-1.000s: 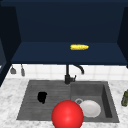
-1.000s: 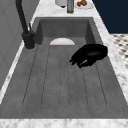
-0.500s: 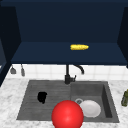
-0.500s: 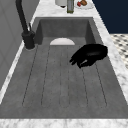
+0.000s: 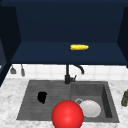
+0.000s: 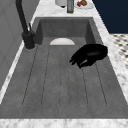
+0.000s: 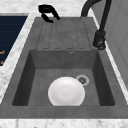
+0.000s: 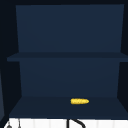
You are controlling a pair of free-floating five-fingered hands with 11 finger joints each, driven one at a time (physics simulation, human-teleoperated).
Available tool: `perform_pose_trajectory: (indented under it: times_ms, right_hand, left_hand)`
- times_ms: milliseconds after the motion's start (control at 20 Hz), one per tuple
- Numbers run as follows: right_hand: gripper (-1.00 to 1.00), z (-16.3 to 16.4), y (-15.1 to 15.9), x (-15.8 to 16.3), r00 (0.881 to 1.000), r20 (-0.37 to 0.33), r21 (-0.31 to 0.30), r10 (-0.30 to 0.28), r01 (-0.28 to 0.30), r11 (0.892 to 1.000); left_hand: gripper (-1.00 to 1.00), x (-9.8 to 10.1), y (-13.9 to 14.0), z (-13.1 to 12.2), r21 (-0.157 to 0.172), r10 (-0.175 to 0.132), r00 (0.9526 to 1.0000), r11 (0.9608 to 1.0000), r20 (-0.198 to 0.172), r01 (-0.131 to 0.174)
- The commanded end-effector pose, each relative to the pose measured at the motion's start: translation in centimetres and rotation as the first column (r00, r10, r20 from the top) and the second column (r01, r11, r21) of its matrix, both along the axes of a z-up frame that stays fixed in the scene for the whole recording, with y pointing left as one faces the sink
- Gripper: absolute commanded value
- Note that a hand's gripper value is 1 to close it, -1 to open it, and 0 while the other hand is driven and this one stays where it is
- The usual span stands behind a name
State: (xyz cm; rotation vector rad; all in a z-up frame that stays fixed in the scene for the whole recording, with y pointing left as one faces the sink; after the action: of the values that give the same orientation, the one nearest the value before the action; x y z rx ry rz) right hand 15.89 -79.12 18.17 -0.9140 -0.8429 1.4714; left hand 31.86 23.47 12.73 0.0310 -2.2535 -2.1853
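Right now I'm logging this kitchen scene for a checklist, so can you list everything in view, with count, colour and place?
Sink: one, dark grey, set in a pale marbled counter, basin on the right and ribbed drainboard on the left.
Faucet: one, black, at the back edge between drainboard and basin.
Plate: one, white, lying in the basin beside the drain.
Ball: one, red, at the sink's front edge in the front view.
Corn cob: one, yellow, lying on the bottom shelf of the dark blue wall cabinet.
Utensils: two, grey, hanging on the tiled wall at the left.
Bottle: one, greenish, on the counter right of the sink.
Left hand: one, black, over the drainboard, fingers curled, holding nothing.
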Motion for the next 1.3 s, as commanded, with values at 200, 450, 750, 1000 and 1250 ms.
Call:
perform_pose_trajectory:
  times_ms: [200,450,750,1000,1250]
  right_hand:
    - [-1.0,-2.9,1.2,3.6,0.997,-0.021,-0.179,-0.08,0.075,0.981]
    - [-1.0,-4.6,2.6,5.9,0.995,-0.04,-0.276,-0.092,0.077,0.958]
    - [-1.0,-6.9,2.4,8.5,0.992,-0.081,-0.278,-0.096,0.07,0.958]
    - [-1.0,-9.4,1.2,10.0,0.983,-0.146,-0.247,-0.108,0.07,0.967]
    - [-1.0,-8.9,-0.8,11.0,0.972,-0.216,-0.153,-0.091,0.058,0.987]
  left_hand:
    - [0.0,0.0,0.0,0.0,0.0,0.0,1.0,1.0,0.0,0.0]
    - [0.0,0.0,0.0,0.0,0.0,0.0,1.0,1.0,0.0,0.0]
    - [0.0,0.0,0.0,0.0,0.0,0.0,1.0,1.0,0.0,0.0]
    - [0.0,0.0,0.0,0.0,0.0,0.0,1.0,1.0,0.0,0.0]
    - [0.0,0.0,0.0,0.0,0.0,0.0,1.0,1.0,0.0,0.0]
